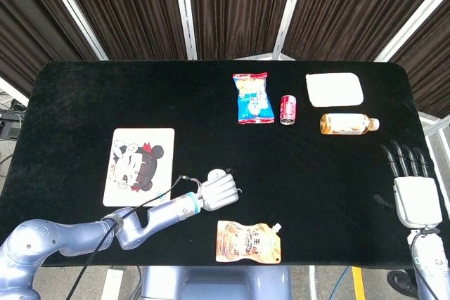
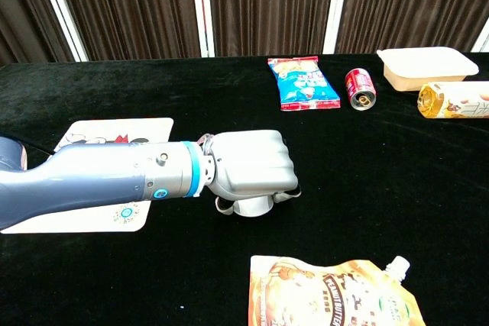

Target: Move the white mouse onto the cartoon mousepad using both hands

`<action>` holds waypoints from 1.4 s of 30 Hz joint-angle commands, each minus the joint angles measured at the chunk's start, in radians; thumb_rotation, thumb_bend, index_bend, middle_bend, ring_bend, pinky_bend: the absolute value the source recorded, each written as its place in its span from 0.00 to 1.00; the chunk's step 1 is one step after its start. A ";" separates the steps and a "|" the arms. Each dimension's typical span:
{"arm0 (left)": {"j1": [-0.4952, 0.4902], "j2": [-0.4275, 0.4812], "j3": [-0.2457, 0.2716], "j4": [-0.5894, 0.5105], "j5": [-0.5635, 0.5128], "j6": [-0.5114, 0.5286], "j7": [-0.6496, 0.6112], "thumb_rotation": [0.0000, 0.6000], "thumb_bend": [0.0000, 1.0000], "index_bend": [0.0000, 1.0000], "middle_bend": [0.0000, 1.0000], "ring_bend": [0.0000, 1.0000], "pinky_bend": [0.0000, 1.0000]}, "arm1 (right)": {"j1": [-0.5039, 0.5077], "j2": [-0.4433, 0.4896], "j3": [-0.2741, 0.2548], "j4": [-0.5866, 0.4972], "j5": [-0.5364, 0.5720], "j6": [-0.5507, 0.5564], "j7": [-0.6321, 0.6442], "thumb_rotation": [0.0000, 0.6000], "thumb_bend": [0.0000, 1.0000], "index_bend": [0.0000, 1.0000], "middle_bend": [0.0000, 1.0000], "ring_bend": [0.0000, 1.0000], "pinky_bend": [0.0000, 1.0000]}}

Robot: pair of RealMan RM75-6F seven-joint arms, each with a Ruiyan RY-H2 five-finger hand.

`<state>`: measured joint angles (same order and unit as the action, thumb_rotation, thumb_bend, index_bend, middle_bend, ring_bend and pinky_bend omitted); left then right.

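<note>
The white mouse (image 2: 252, 206) lies on the black table, mostly hidden under my left hand (image 2: 248, 162). That hand (image 1: 221, 191) is curled down over the mouse and grips it; only the mouse's near end (image 1: 214, 173) shows. The cartoon mousepad (image 1: 138, 165) lies flat to the left, partly covered in the chest view (image 2: 107, 215) by my left forearm. My right hand (image 1: 413, 191) hovers at the table's right edge with fingers straight and apart, holding nothing; the chest view does not show it.
A yellow spout pouch (image 1: 249, 242) lies at the front edge near the mouse. At the back are a blue snack bag (image 1: 253, 98), a red can (image 1: 288, 109), a tea bottle (image 1: 346, 124) and a white container (image 1: 335, 89).
</note>
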<state>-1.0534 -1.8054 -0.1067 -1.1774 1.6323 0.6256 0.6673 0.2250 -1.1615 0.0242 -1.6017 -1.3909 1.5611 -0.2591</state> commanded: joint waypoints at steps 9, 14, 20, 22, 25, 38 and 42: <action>-0.045 0.203 0.167 -0.027 0.265 0.223 -0.196 1.00 0.12 0.67 0.52 0.48 0.40 | -0.013 -0.011 0.013 0.000 -0.017 -0.014 -0.024 1.00 0.00 0.00 0.00 0.00 0.00; -0.065 0.309 0.315 0.093 0.482 0.452 -0.360 1.00 0.12 0.71 0.52 0.49 0.40 | -0.019 -0.023 0.017 0.001 -0.023 -0.023 -0.049 1.00 0.00 0.00 0.00 0.00 0.00; 0.028 0.357 0.478 0.398 0.594 0.697 -0.554 1.00 0.12 0.71 0.52 0.49 0.40 | -0.023 -0.042 0.027 -0.009 -0.030 -0.024 -0.089 1.00 0.00 0.00 0.00 0.00 0.00; 0.060 0.346 0.494 0.472 0.595 0.735 -0.585 1.00 0.12 0.71 0.52 0.49 0.40 | -0.022 -0.046 0.031 -0.009 -0.030 -0.029 -0.098 1.00 0.00 0.00 0.00 0.00 0.00; 0.103 0.325 0.504 0.557 0.588 0.786 -0.616 1.00 0.12 0.71 0.52 0.49 0.40 | -0.021 -0.052 0.037 -0.007 -0.028 -0.037 -0.108 1.00 0.00 0.00 0.00 0.00 0.00; 0.210 0.218 0.550 0.811 0.581 0.861 -0.699 1.00 0.12 0.71 0.52 0.49 0.39 | -0.015 -0.070 0.053 -0.004 -0.030 -0.065 -0.137 1.00 0.00 0.00 0.00 0.00 0.00; 0.216 0.185 0.554 0.852 0.579 0.873 -0.698 1.00 0.12 0.68 0.48 0.46 0.34 | -0.019 -0.069 0.057 -0.003 -0.031 -0.066 -0.135 1.00 0.00 0.00 0.00 0.00 0.00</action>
<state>-0.8415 -1.6113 0.4438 -0.3352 2.2117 1.4933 -0.0301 0.2064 -1.2305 0.0811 -1.6049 -1.4220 1.4950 -0.3944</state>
